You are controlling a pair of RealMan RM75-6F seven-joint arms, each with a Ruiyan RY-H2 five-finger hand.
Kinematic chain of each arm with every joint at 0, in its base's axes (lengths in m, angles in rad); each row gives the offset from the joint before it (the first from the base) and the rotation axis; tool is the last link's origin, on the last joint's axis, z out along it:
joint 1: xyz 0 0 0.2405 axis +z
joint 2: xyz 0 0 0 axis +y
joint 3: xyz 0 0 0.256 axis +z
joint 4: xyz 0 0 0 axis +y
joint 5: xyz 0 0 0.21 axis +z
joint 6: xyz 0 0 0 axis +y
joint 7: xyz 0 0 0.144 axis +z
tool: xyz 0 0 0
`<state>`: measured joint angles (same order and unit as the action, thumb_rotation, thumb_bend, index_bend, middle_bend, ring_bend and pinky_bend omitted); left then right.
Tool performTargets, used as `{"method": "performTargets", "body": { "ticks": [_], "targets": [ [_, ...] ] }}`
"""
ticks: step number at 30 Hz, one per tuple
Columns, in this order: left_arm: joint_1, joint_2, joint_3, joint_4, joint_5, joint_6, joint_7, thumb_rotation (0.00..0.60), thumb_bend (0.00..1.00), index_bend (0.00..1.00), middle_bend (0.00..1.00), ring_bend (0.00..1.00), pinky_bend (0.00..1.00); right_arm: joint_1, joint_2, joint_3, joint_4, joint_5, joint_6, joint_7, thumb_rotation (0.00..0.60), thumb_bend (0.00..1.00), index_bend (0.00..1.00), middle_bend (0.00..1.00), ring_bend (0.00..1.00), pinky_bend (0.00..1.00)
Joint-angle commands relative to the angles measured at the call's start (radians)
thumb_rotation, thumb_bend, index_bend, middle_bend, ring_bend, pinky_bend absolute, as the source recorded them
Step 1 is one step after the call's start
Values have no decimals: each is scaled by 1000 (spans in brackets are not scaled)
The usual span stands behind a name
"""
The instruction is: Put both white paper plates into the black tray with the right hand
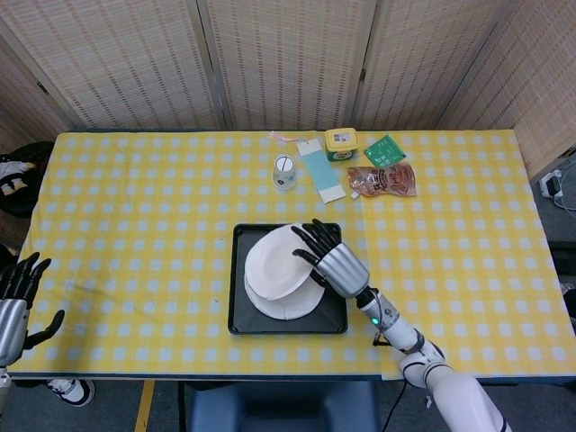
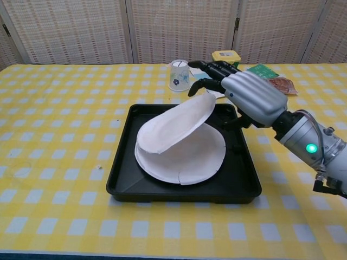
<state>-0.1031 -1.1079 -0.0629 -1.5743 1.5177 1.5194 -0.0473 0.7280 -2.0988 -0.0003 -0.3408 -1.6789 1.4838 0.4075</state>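
A black tray [image 1: 239, 306] [image 2: 122, 179] sits at the front middle of the yellow checked table. One white paper plate [image 1: 290, 306] [image 2: 190, 160] lies flat in it. A second white paper plate [image 1: 274, 261] [image 2: 173, 127] leans over the first, with its left edge down on the flat plate and its right edge raised. My right hand [image 1: 331, 263] [image 2: 249, 97] holds that raised edge, fingers over the rim and thumb beneath, just above the tray's right side. My left hand [image 1: 13, 301] hangs off the table's left front corner with its fingers apart, holding nothing.
Behind the tray stand a paper cup [image 1: 284, 171] [image 2: 179, 75], a blue and white strip [image 1: 321, 173], a yellow-lidded tub [image 1: 340, 140], a green packet [image 1: 384, 149] and a brown snack packet [image 1: 382, 180]. Woven screens close off the back.
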Motion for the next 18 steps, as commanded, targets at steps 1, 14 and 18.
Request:
{"method": "performTargets", "body": {
  "ticks": [1, 14, 18],
  "targets": [
    [0, -21, -8, 29, 30, 39, -6, 600, 374, 0, 0, 0, 0, -12, 77, -38, -105, -13, -83, -67, 600, 447, 62, 0, 0, 0],
    [6, -40, -9, 58, 50, 75, -43, 600, 375, 0, 2, 0, 0, 13, 404, -59, -744, 62, -400, -270, 600, 298, 0, 0, 0, 0],
    [6, -38, -7, 56, 53, 74, -46, 600, 374, 0, 2, 0, 0, 15, 457, -56, -838, 86, -448, -303, 600, 290, 0, 0, 0, 0]
  ]
}}
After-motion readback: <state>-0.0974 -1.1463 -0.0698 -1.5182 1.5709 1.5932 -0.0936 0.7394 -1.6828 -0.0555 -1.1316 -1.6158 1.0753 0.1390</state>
